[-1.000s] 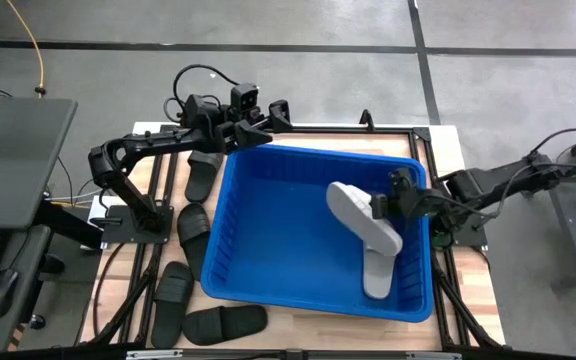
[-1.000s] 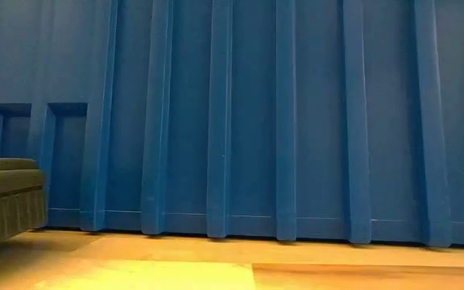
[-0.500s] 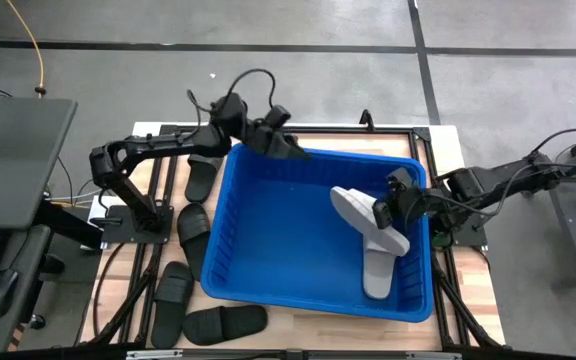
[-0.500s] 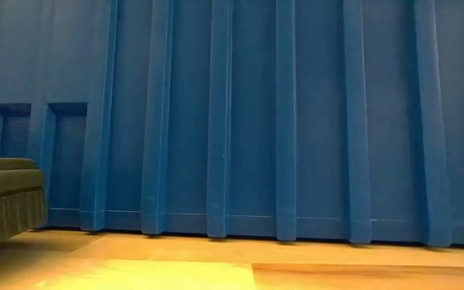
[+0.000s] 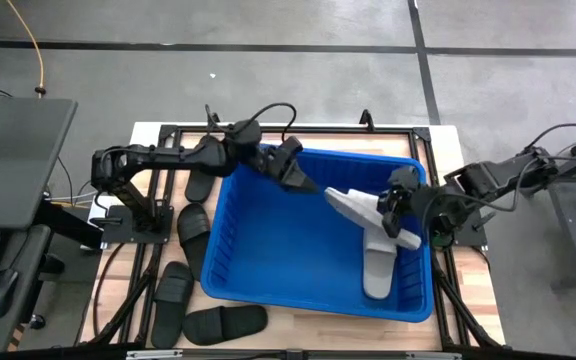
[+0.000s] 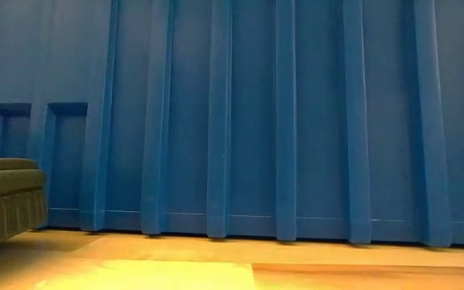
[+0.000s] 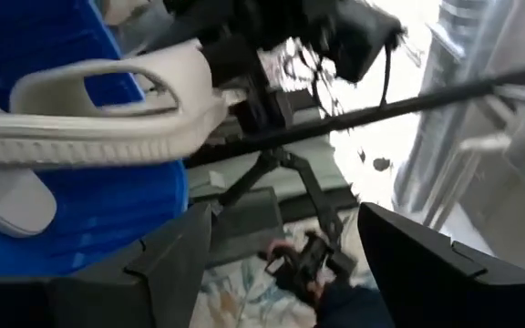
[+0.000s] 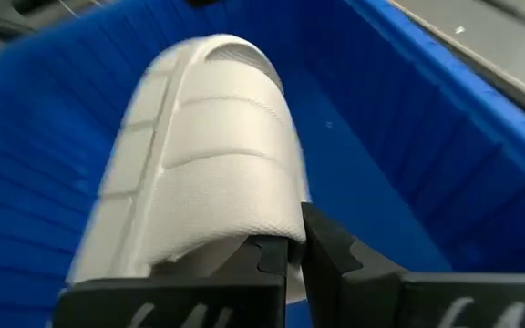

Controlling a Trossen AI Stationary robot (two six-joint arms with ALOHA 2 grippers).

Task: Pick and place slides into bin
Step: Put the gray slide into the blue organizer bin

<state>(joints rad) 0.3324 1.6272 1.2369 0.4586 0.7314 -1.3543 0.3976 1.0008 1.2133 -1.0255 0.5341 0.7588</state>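
Note:
A light grey slide (image 5: 360,207) hangs over the blue bin (image 5: 268,240), with my right gripper (image 5: 389,206) shut on it. Below it, another light grey slide (image 5: 378,268) lies on the bin's floor. My left gripper (image 5: 306,182) reaches level over the bin's far left part. It stands open and points at the held slide (image 7: 89,118), with nothing between its fingers. Several black slides (image 5: 193,232) lie on the table left of the bin. The low view shows the bin's ribbed wall (image 6: 248,121). My right gripper pinches the held slide between its two fingers at the near edge of its wide band (image 8: 262,223), coming slanting down from the table's right side. The slide sticks out away from the fingers toward the left arm, lifted clear of the slide below.
Black slides lie at the bin's far left corner (image 5: 203,182), along its left wall and near the table's front left (image 5: 223,322). One dark slide (image 6: 6,201) shows beside the bin wall in the low view. The bin covers most of the table.
My left gripper has swung from the bin's far left corner toward the right over the bin, sinking a little and rolling, staying open. My right gripper has risen slightly and rolled, turning the grey slide more on edge.

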